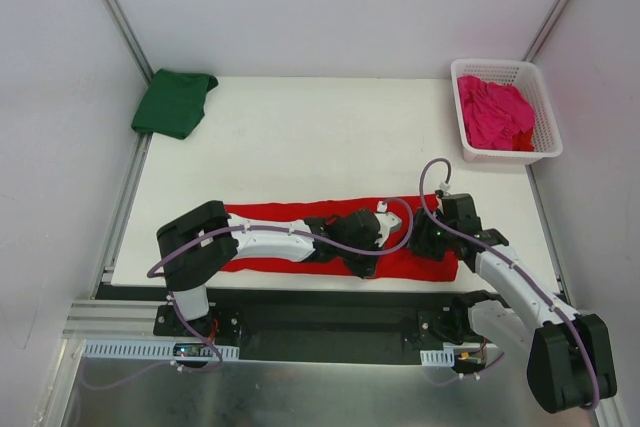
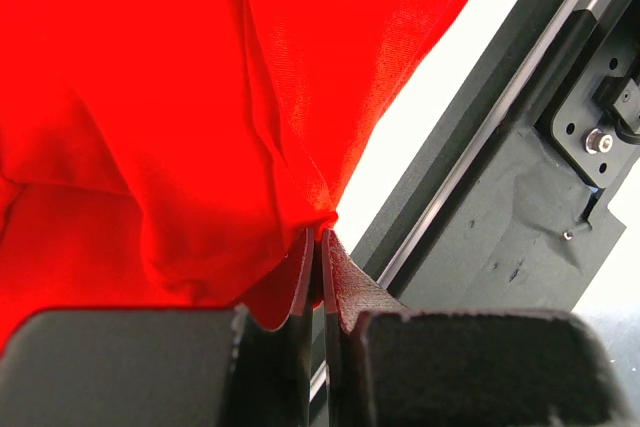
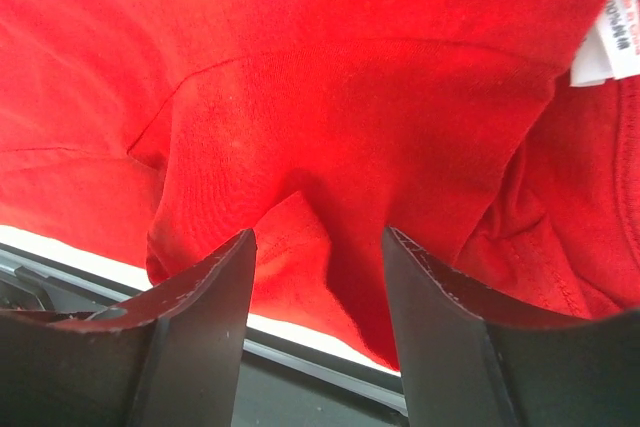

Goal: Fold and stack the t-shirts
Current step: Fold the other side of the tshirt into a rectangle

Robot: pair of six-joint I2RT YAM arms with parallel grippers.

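Note:
The red t-shirt (image 1: pixel 300 219) lies as a long strip along the table's near edge. My left gripper (image 1: pixel 362 261) is at its near hem, shut on a pinch of red cloth (image 2: pixel 150 97); the left wrist view has the fabric caught between the closed jaws of the left gripper (image 2: pixel 322 237). My right gripper (image 1: pixel 438 239) is over the strip's right end. Its jaws stand open in the right wrist view, the right gripper (image 3: pixel 318 239) straddling a folded corner of the red t-shirt (image 3: pixel 350 97). The green t-shirt (image 1: pixel 175 102) lies folded at the far left corner. The pink t-shirt (image 1: pixel 495 112) is crumpled in the basket.
A white lattice basket (image 1: pixel 545 152) stands at the far right corner of the white table (image 1: pixel 320 137). A black rail (image 2: pixel 470 147) runs just past the table's near edge. A white label (image 3: pixel 610 37) shows on the red cloth.

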